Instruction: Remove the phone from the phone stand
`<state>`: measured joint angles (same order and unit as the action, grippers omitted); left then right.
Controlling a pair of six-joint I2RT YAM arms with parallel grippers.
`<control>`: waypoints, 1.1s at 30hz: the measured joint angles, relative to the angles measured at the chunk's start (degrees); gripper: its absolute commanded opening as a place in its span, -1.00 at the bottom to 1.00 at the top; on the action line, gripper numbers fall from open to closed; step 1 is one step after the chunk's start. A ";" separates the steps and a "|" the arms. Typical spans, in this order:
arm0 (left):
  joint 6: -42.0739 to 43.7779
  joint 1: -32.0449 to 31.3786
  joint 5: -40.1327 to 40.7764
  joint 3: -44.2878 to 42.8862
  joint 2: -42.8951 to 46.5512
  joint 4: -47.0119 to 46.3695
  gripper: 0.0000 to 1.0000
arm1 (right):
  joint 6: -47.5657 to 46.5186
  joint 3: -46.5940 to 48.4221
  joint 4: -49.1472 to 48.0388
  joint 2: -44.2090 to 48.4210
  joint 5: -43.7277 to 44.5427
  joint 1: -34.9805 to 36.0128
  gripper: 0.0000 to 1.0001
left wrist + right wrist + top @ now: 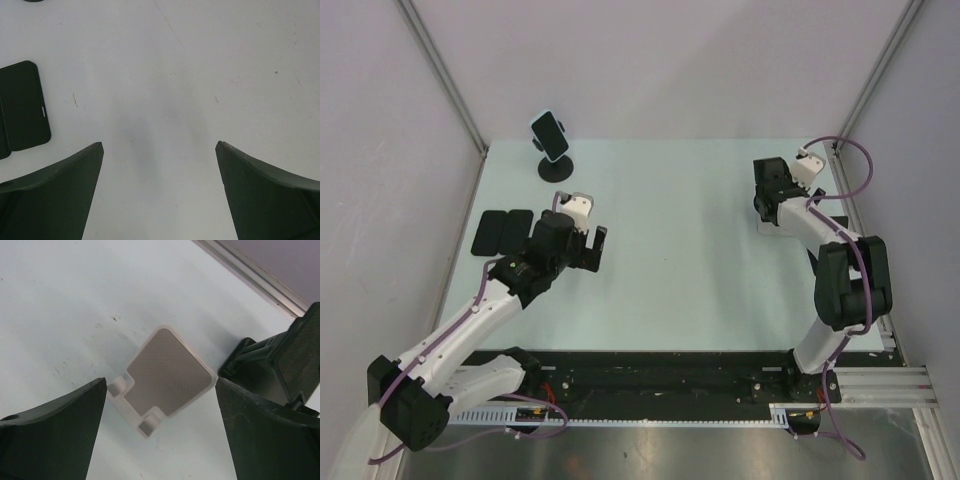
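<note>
Phone (pixel 549 133) on its stand (pixel 556 166), well beyond the wide-open, empty left gripper (pixel 590 251)

slabs: two black flat slabs (pixel 490 232) side by side, left edge of table (pixel 700 280) | plate: white grey-padded plate (pixel 167 372) lying flat, right side

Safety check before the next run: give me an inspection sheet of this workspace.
Surface: pale table, faint scuffs.
Job's things: phone sits on the black phone stand, far left; not yet removed.
Clutter: two dark phones lying flat near the left edge; white stand with a grey pad and a black object beside it, far right.
Pincers: left pincer open over bare table; right pincer open over the white stand; neither holds anything.
Cables: purple cables run along both arms.
Surroundings: grey walls, metal posts.
</note>
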<state>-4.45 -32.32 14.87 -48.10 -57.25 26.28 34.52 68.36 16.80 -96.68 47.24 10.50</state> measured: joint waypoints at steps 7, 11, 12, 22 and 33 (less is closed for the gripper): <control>0.02 0.00 -0.07 0.00 -0.02 -0.02 1.00 | 3.34 5.64 0.61 -6.82 3.21 -0.83 0.91; 0.00 0.00 -0.24 0.00 -0.13 -0.02 1.00 | 4.28 7.58 1.92 -9.11 4.70 -1.84 0.86; 0.00 0.00 -0.28 0.00 -0.13 -0.04 1.00 | 4.35 8.15 2.34 -9.73 5.07 -2.14 0.83; 0.00 0.00 -0.55 0.00 -0.20 -0.04 1.00 | 2.34 9.53 2.73 -12.61 5.60 -2.64 0.25; 0.24 0.00 -0.59 0.00 -0.50 -0.02 1.00 | -5.92 10.62 2.86 -11.69 -1.79 -0.79 -0.79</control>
<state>-4.21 -32.32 14.28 -48.10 -57.76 26.26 28.60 78.98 19.66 -108.38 45.45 9.72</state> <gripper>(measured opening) 0.996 0.210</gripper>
